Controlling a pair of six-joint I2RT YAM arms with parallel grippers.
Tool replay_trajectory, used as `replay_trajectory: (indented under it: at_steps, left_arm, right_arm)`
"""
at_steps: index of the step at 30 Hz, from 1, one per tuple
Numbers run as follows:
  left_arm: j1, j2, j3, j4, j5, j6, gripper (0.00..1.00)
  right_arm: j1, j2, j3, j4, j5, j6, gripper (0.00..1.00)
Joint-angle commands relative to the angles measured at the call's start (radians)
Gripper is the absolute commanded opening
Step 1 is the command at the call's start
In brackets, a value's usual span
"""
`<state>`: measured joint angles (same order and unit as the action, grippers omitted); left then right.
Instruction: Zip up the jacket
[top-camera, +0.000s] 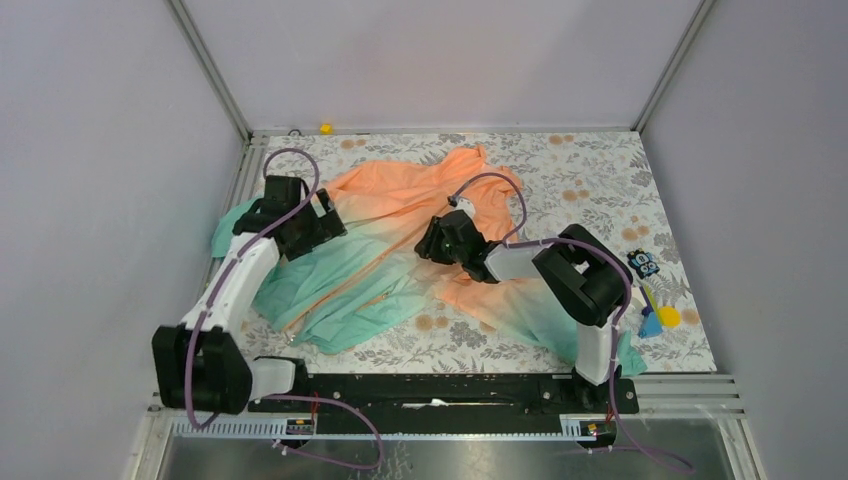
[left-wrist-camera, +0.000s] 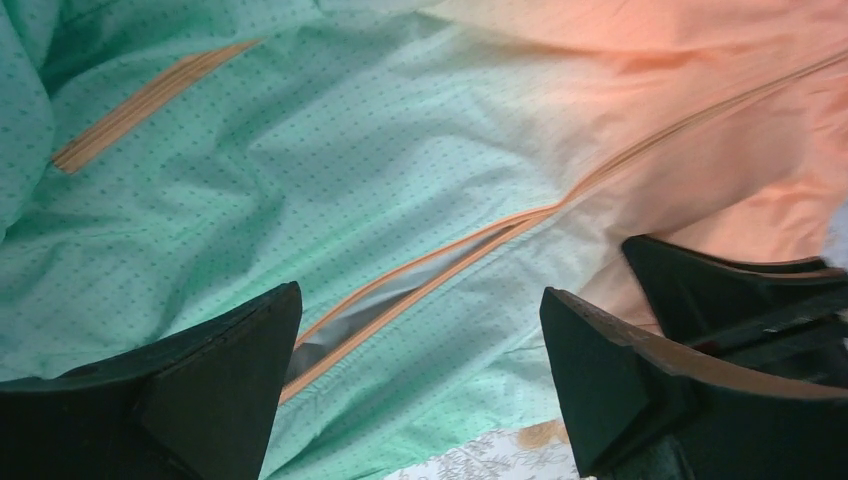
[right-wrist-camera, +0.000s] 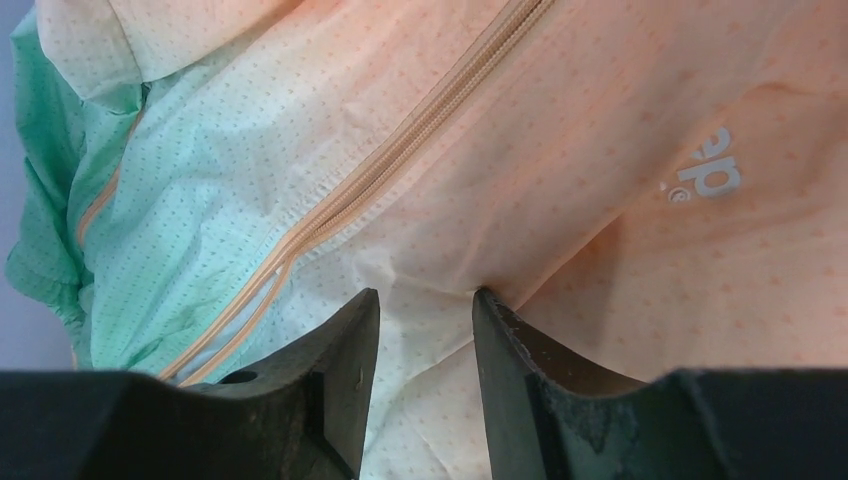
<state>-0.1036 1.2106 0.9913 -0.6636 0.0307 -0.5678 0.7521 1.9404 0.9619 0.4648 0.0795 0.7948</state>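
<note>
The jacket (top-camera: 400, 200) lies crumpled on the floral table, orange at the back and teal toward the front left. My left gripper (top-camera: 318, 222) hovers over its teal left part; in the left wrist view its jaws (left-wrist-camera: 420, 290) stand wide open and empty above the orange zipper (left-wrist-camera: 420, 275), which gapes apart there and is joined further up. My right gripper (top-camera: 428, 243) rests on the jacket's middle; in the right wrist view it (right-wrist-camera: 425, 295) is narrowly open, fingertips (right-wrist-camera: 365, 310) pressing into pale orange fabric just right of the zipper (right-wrist-camera: 400, 160), with a fold between the fingers.
The floral table cover (top-camera: 600, 170) is bare at the back right. A small yellow object (top-camera: 326, 128) sits at the back edge. Small colourful toys (top-camera: 645, 265) and a blue and yellow piece (top-camera: 660, 317) lie at the right edge. Metal frame posts and walls enclose the table.
</note>
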Motion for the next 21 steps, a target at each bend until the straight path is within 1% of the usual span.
replay_trajectory:
  at_steps: [1, 4, 5, 7, 11, 14, 16, 18, 21]
  left_arm:
    - [0.018, 0.149, 0.038, 0.010, 0.076, 0.100, 0.99]
    - [0.018, 0.293, 0.070, 0.068, 0.087, 0.120, 0.99]
    - [0.018, 0.360, 0.087, 0.086, 0.103, 0.115, 0.97]
    - [0.018, 0.443, 0.115, 0.133, 0.141, 0.092, 0.95]
    - [0.018, 0.547, 0.140, 0.255, 0.210, 0.020, 0.94]
    - [0.015, 0.619, 0.163, 0.322, 0.247, -0.041, 0.94]
    - [0.011, 0.666, 0.184, 0.360, 0.276, -0.076, 0.94]
    - [0.006, 0.705, 0.223, 0.378, 0.283, -0.088, 0.94]
    - [0.004, 0.744, 0.305, 0.334, 0.262, -0.059, 0.94]
  right_arm:
    - [-0.044, 0.019, 0.002, -0.040, -0.021, -0.036, 0.48]
    - [-0.070, 0.020, -0.008, -0.023, -0.042, -0.022, 0.48]
    - [-0.076, 0.021, -0.007, -0.023, -0.043, -0.022, 0.48]
    - [-0.098, 0.027, -0.002, -0.024, -0.049, -0.015, 0.48]
    - [-0.154, 0.037, 0.018, -0.031, -0.054, -0.007, 0.50]
    - [-0.185, 0.069, 0.085, -0.089, -0.026, -0.034, 0.52]
    - [-0.205, 0.098, 0.132, -0.128, -0.036, -0.042, 0.53]
    - [-0.230, 0.132, 0.178, -0.156, -0.072, -0.052, 0.54]
    - [-0.261, 0.160, 0.228, -0.200, -0.110, -0.067, 0.56]
